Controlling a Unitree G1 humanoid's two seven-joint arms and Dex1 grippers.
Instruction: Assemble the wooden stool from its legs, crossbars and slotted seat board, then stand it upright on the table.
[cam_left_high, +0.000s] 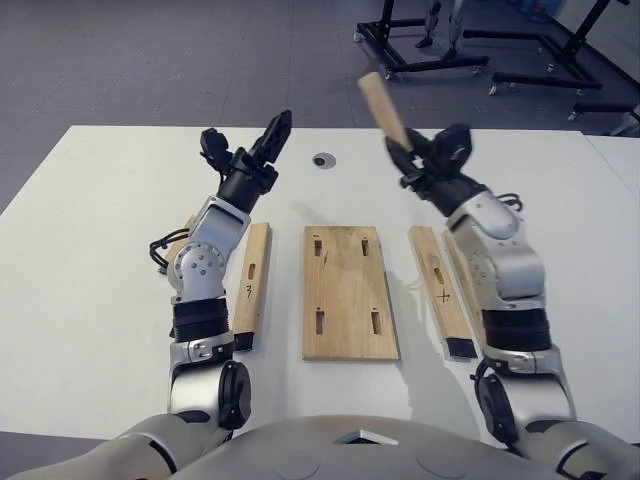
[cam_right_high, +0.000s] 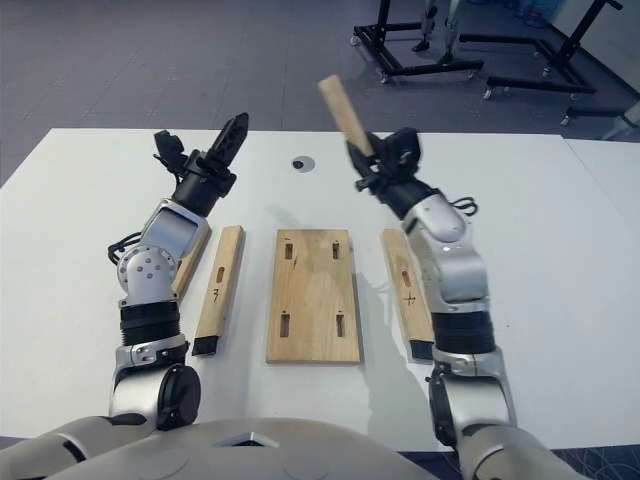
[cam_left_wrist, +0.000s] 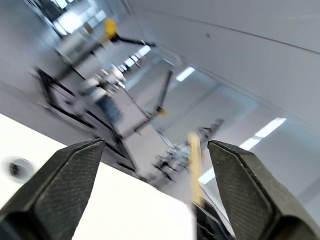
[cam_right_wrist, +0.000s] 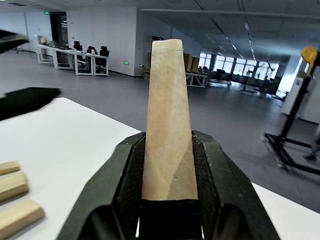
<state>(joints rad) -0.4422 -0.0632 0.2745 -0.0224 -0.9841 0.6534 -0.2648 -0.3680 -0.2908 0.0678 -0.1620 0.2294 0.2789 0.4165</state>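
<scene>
The slotted seat board (cam_left_high: 348, 290) lies flat at the table's middle. A slotted wooden leg (cam_left_high: 253, 280) lies to its left, and another wooden piece (cam_left_high: 181, 240) shows partly under my left arm. Two more wooden pieces (cam_left_high: 438, 285) lie to the right of the board, partly hidden by my right arm. My right gripper (cam_left_high: 412, 152) is raised over the far right of the table, shut on a short wooden bar (cam_right_wrist: 168, 130) that points up and away. My left gripper (cam_left_high: 250, 135) is held up over the far left, open, with nothing between its fingers (cam_left_wrist: 50, 190).
A round cable grommet (cam_left_high: 322, 159) sits in the white table (cam_left_high: 110, 230) near its far edge. Black wheeled frames (cam_left_high: 440, 55) stand on the floor behind. Three wooden ends (cam_right_wrist: 15, 200) show on the table in the right wrist view.
</scene>
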